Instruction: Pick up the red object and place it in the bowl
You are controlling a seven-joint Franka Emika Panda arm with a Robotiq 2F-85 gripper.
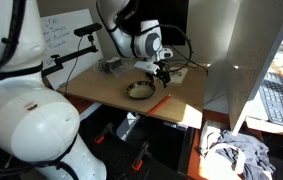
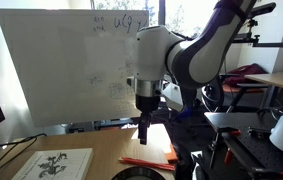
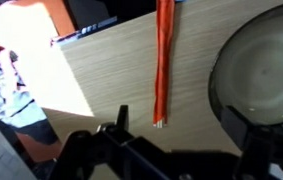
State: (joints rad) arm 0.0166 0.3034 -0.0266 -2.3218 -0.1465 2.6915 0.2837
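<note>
Wood table (image 3: pixel 111 80): thin straight red-orange strip (image 3: pixel 164 60) beside pale-centred bowl (image 3: pixel 266 65); tool (image 3: pixel 181 135) spread, empty.

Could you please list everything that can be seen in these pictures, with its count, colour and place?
red object: one, red-orange, flat on the table beside the bowl
bowl: one, dark rim, pale inside, on the table
table: one, light wood
whiteboard: two, white, behind the table
printed sheet: one, white with dark drawing, on the table
keyboard: one, dark, on the neighbouring desk
cloth: one heap, dark grey and white, low beside the table
gripper: one, black, open, above the table near the red object
arm: one, white
</note>
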